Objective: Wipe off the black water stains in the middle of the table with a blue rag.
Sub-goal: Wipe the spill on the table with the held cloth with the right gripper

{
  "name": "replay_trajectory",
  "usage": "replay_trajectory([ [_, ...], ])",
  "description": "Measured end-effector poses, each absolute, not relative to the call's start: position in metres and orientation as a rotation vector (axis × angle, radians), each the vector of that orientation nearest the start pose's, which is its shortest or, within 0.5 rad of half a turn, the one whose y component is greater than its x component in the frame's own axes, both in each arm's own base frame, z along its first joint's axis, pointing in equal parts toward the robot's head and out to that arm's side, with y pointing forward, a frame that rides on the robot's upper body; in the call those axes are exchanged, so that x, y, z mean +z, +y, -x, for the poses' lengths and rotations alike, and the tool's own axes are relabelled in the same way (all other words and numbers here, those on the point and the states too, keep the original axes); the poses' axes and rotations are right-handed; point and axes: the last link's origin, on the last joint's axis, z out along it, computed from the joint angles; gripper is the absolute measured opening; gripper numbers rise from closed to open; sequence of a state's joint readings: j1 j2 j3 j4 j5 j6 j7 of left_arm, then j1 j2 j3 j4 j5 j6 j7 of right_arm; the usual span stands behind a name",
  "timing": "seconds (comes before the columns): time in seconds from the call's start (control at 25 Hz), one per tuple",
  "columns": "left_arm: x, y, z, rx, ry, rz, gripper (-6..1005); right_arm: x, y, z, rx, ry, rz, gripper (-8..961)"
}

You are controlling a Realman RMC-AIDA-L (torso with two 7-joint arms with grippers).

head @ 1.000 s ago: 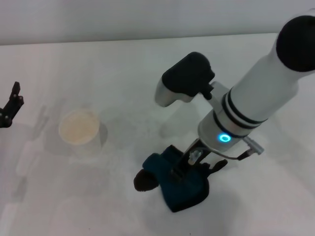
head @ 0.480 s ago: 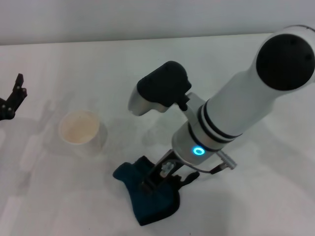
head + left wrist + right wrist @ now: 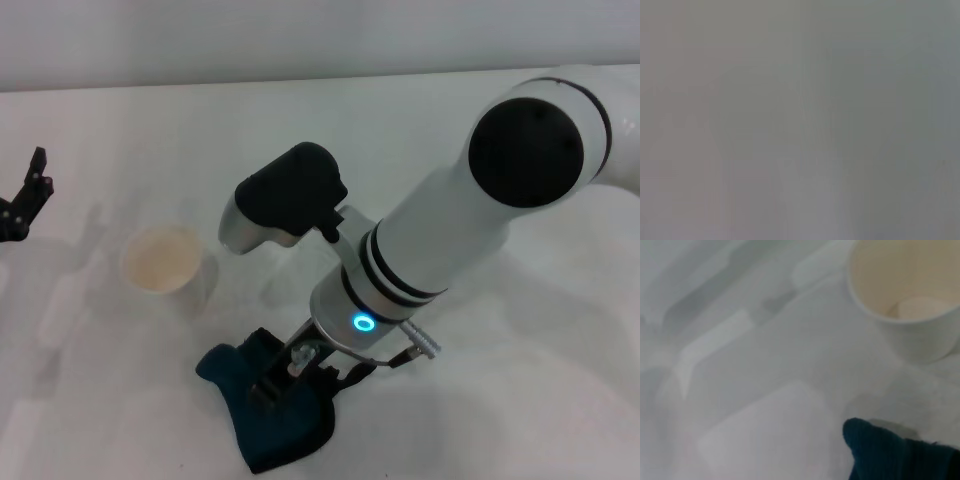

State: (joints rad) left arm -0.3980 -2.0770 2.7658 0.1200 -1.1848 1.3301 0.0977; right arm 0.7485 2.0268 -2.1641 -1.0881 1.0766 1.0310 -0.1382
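Note:
The blue rag (image 3: 278,430) lies on the white table (image 3: 110,400) at the front middle. My right gripper (image 3: 284,378) is shut on the rag's top and presses it to the table. The black water stain does not show in any view; the spot where it lay is bare white or under the rag. A corner of the rag (image 3: 890,452) shows in the right wrist view on the table (image 3: 765,370). My left gripper (image 3: 25,195) stays parked at the far left edge, well away from the rag. The left wrist view is a blank grey.
A white paper cup (image 3: 160,262) stands upright left of the right arm, a short way behind and left of the rag. It also shows in the right wrist view (image 3: 905,295), close to the rag's corner.
My right arm has dragged the rag to the left and toward the front. The black stain beside the rag one second ago no longer shows. The left gripper has barely moved.

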Motion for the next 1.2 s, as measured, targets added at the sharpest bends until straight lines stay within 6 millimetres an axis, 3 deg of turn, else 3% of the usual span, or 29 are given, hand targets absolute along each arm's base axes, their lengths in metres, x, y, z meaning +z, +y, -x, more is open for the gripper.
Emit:
replay_trajectory([
  [0.12, -0.022, 0.299, 0.328, -0.554, -0.225, 1.708, 880, -0.140, 0.301, -0.135, -0.405, 1.157, 2.776, 87],
  [0.56, -0.021, 0.298, 0.328, -0.556, -0.223, 1.705, 882, -0.104, 0.319, -0.169, -0.468, 1.207, 2.597, 86],
  [0.72, -0.022, 0.298, 0.328, -0.553, -0.226, 1.707, 882, -0.109, 0.312, -0.166, -0.471, 1.195, 2.619, 84],
  [1.2, -0.024, 0.296, 0.326, -0.565, -0.224, 1.714, 881, -0.146, 0.278, -0.129, -0.413, 1.081, 2.811, 86],
])
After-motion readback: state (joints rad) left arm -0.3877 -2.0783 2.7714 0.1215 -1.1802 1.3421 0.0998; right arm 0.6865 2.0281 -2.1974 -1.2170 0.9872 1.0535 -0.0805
